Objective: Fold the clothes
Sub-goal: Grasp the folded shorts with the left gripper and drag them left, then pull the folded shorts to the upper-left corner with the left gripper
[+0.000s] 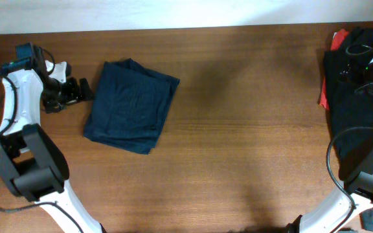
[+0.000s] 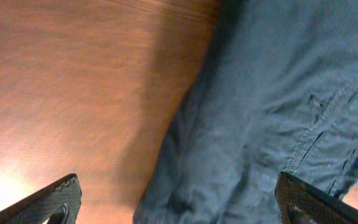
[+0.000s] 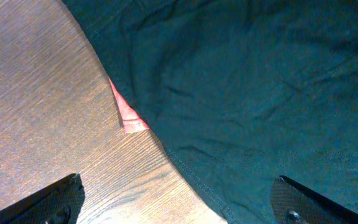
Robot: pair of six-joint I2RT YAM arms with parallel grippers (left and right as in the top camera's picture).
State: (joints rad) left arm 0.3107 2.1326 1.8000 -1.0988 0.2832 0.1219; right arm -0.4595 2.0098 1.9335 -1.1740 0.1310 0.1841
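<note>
A folded dark blue garment [image 1: 133,105] lies on the left half of the wooden table. My left gripper [image 1: 83,90] is open and empty just left of its left edge; the left wrist view shows the blue cloth [image 2: 278,106] between and ahead of the spread fingers [image 2: 179,202]. A pile of dark clothes [image 1: 355,90] with a red garment [image 1: 324,97] under it lies at the right edge. My right gripper [image 1: 358,74] is over that pile, open, its fingers [image 3: 179,199] spread over the dark cloth's edge [image 3: 247,93]; a red tip [image 3: 129,118] shows.
The wooden table [image 1: 251,142] stretches between the two garments. The arms' bases stand at the front left [image 1: 31,162] and front right [image 1: 368,162]. The table's back edge [image 1: 186,29] meets a white wall.
</note>
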